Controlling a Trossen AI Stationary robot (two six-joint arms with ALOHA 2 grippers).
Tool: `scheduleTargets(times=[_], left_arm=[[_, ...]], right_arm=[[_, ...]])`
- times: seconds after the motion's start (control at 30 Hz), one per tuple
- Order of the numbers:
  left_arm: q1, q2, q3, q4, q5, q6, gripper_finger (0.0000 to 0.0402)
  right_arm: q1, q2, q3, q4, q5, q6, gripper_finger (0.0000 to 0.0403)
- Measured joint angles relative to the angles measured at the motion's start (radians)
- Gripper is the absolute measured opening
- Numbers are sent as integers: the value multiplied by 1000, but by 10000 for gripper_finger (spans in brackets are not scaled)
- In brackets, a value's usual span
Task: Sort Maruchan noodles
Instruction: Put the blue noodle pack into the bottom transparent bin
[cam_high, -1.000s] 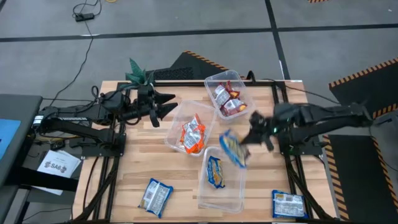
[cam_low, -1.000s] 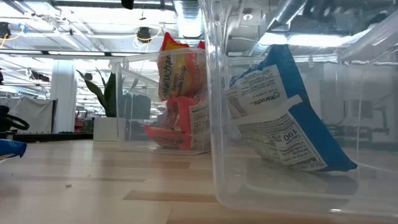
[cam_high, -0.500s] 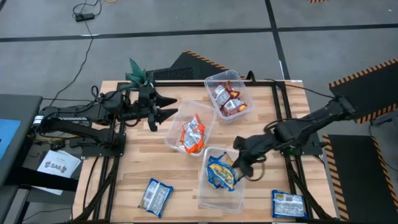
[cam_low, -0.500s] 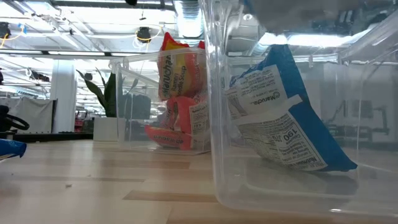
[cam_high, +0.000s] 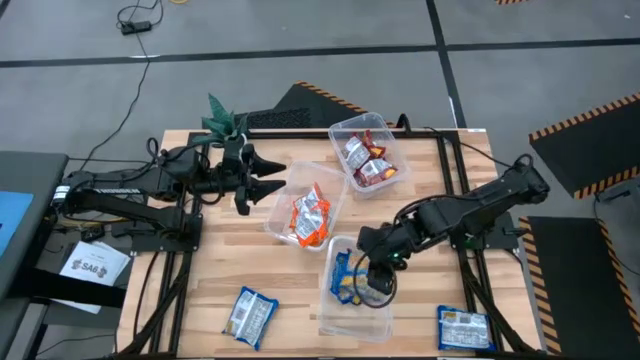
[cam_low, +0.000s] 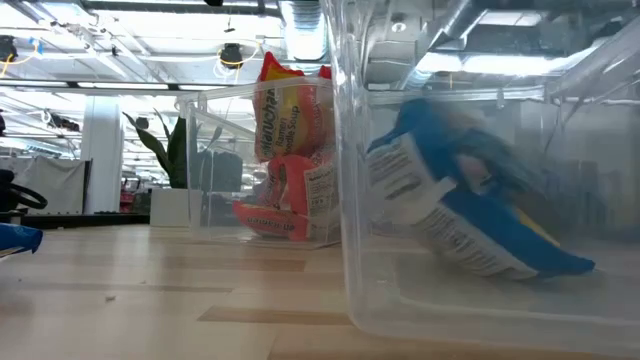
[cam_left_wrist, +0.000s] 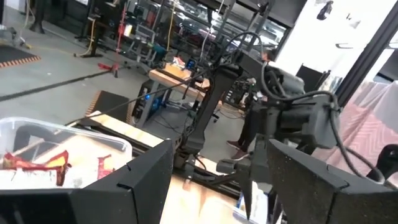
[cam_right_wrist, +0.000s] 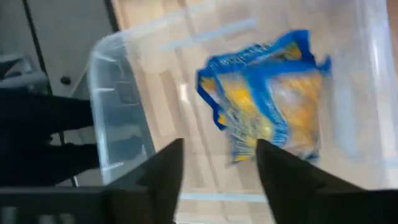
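We hang our right gripper (cam_high: 372, 268), fingers apart, over the near clear tub (cam_high: 356, 318), blue-and-yellow packets (cam_right_wrist: 267, 112) lying inside; left gripper (cam_high: 262, 173) waits open, far left.

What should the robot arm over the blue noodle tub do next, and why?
Probably lift the right gripper out of the near tub. Its fingers are open and the blue-and-yellow packets lie inside, so the drop looks done. Two more blue packets wait on the table.

blue packets (cam_low: 470, 200): motion-blurred | right hand (cam_high: 372, 282): partly hides them
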Motion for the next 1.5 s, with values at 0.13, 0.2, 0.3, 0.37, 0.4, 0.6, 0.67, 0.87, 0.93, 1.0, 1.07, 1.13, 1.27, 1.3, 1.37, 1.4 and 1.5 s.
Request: scheduleTargets(times=[0.13, 0.2, 0.3, 0.37, 0.4, 0.6, 0.67, 0.87, 0.93, 1.0, 1.07, 1.13, 1.27, 1.3, 1.37, 1.4, 1.5], left_arm=[[0, 0, 0, -5, 3, -53, 242], [-2, 0, 0, -11, 15, -81, 242], [-16, 0, 0, -24, 30, -126, 242], [-34, 0, 0, -23, 32, -140, 242], [-44, 0, 0, -22, 32, -140, 242], [-82, 6, 0, -21, 24, -140, 242], [-86, 10, 0, -19, 24, -140, 242], [-86, 11, 0, -21, -7, -139, 242], [-86, 11, 0, -19, -22, -132, 242], [-85, 11, 0, -18, -28, -122, 242], [-85, 11, 0, -18, -29, -120, 242], [-85, 11, 0, -19, -30, -119, 242], [-85, 11, 0, -20, -31, -112, 242], [-85, 11, 0, -20, -31, -109, 242], [-85, 11, 0, -20, -31, -108, 242], [-85, 11, 0, -20, -31, -108, 242], [-85, 11, 0, -20, -31, -101, 242]], right_arm=[[-4, -13, 73, -101, -18, -40, 282], [10, -47, 75, -173, -18, -35, 300], [68, -111, 59, -263, -18, 22, 316], [127, -150, 27, -313, -28, 86, 319], [160, -166, 8, -314, -29, 121, 320], [402, -226, -167, -278, -45, 409, 320], [467, -219, -233, -230, -84, 485, 320], [590, -127, -403, -44, -293, 619, 320], [608, -86, -434, -13, -344, 642, 320], [612, -40, -447, 6, -373, 649, 320], [612, 3, -454, 42, -401, 649, 320], [611, 42, -454, 59, -420, 648, 320], [611, 123, -454, 74, -452, 651, 320], [611, 141, -454, 75, -467, 649, 320], [611, 179, -454, 80, -489, 643, 320], [611, 195, -454, 79, -494, 641, 320], [611, 236, -453, 84, -513, 631, 319]])
